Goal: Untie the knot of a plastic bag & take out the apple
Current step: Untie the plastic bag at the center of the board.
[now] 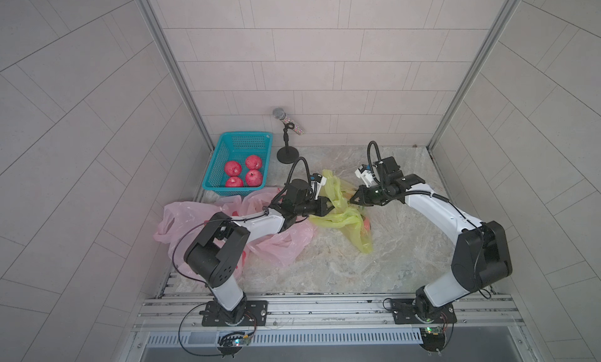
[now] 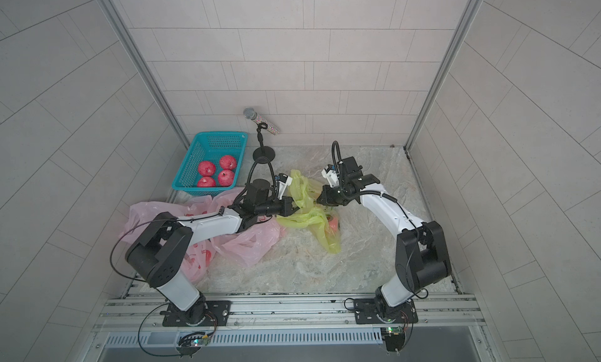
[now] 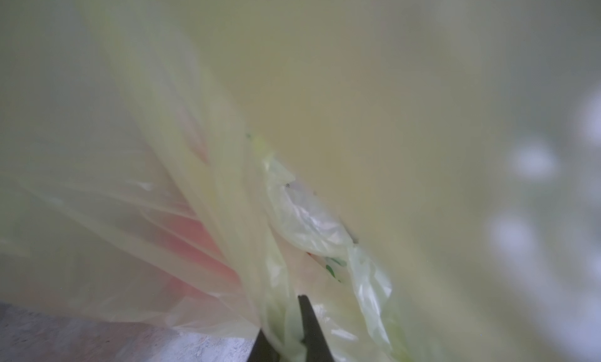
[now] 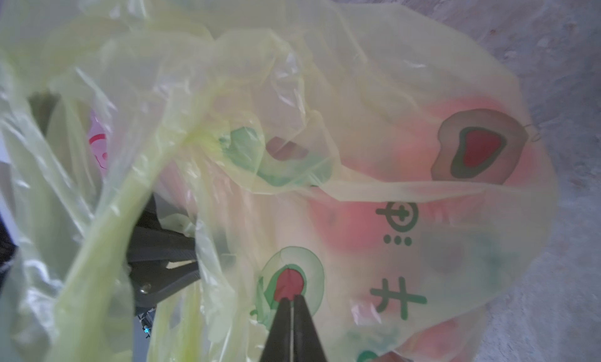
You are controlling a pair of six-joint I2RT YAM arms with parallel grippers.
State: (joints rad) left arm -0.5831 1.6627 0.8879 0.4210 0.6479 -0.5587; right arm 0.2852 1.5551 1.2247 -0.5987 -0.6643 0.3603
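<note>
Crumpled translucent yellow-green bag (image 1: pixel 338 218) lies centrally on the tabletop (image 1: pixel 325 266); a red apple (image 1: pixel 367 225) shows through its side.

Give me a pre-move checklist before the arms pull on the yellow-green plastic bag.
1. Grip of the left gripper on the yellow-green plastic bag: ok, film is bunched in its jaws.
2. Grip of the right gripper on that bag: not ok, jaws shut with no film between them.
3. Bag's knot undone: cannot tell; a twisted strand shows in the right wrist view.
4. Place of the red apple: ok, it is inside the bag and shows through the film.
5. Room in the teal mesh basket: ok, four red apples inside, back part bare.
6. Clearance between the pink plastic bags and the left arm: not ok, they lie under it.
</note>
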